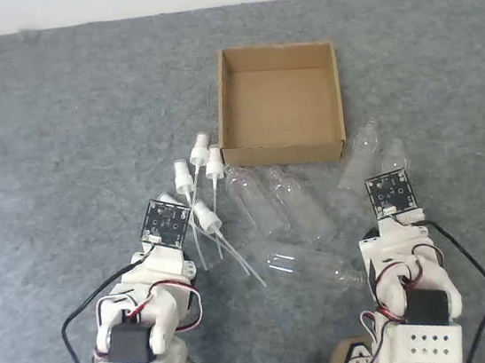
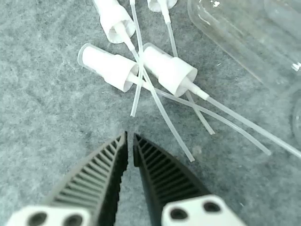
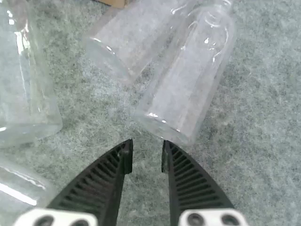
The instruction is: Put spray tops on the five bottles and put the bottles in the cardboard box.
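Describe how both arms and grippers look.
The left arm and right arm are white plastic shells with black motor blocks, thin red and white wires and a black cable looping out. Each wrist carries a small black square circuit board. The left gripper and right gripper have black ribbed, tapered fingers on white bases.

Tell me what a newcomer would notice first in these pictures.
The empty cardboard box sits open at the far middle of the grey table. Just before it, clear bottles lie scattered on their sides, uncapped, with a tangle of white spray tops beside them. The left gripper points at the spray tops, the right gripper at the bottles.
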Controlling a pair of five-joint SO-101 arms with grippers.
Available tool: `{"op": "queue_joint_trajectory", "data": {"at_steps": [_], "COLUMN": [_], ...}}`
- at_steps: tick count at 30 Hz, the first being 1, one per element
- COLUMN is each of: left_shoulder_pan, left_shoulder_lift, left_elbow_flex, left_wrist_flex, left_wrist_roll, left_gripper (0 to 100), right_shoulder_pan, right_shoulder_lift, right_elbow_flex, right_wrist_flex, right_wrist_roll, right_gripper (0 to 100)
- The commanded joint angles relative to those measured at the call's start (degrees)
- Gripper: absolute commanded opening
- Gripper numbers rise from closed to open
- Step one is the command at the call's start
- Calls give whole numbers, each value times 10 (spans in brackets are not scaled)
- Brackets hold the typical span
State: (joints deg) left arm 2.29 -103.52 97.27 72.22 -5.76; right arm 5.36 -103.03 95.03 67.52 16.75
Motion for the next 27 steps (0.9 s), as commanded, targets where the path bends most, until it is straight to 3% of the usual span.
{"op": "queue_joint_trajectory", "data": {"at_steps": [1,27], "left_shoulder_pan": [-1,-1], "left_shoulder_lift": [-10,-10], "left_elbow_flex": [-7,-7], "left_wrist_flex": [0,0], "left_wrist_roll": [4,4], "left_gripper": [12,12], "right_shoulder_pan": [8,9], "right_shoulder_lift": [-7,-9], "right_elbow_flex": [14,10], "right_wrist_flex": [7,-15], "right_wrist_roll": [7,7], "right_gripper": [70,70]}}
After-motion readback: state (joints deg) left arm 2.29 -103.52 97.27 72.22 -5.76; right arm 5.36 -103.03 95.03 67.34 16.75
